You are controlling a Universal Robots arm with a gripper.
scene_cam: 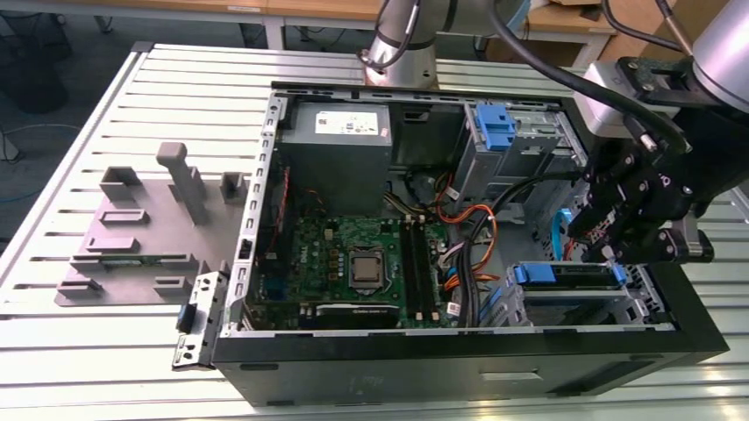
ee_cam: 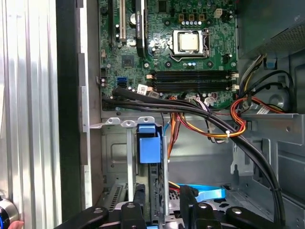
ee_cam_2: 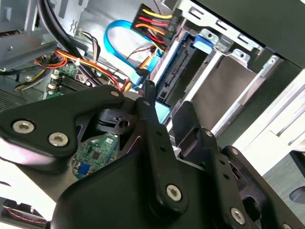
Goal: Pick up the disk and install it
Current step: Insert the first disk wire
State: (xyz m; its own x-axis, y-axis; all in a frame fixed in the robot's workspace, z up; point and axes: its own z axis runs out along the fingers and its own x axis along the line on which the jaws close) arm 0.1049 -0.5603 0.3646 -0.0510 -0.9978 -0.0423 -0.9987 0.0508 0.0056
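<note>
In the exterior view, an open black case [scene_cam: 468, 373] lay on a slatted table [scene_cam: 105, 368]. Inside it sat a green motherboard [scene_cam: 316, 254] with its CPU [scene_cam: 364, 267]. A grey power supply [scene_cam: 339, 140] was at twelve o'clock of the board and orange cables [scene_cam: 474, 224] at three o'clock. A blue bracket [scene_cam: 497, 123] stood at one o'clock. A grey fixture [scene_cam: 140, 237] stood at nine o'clock of the case.
</note>
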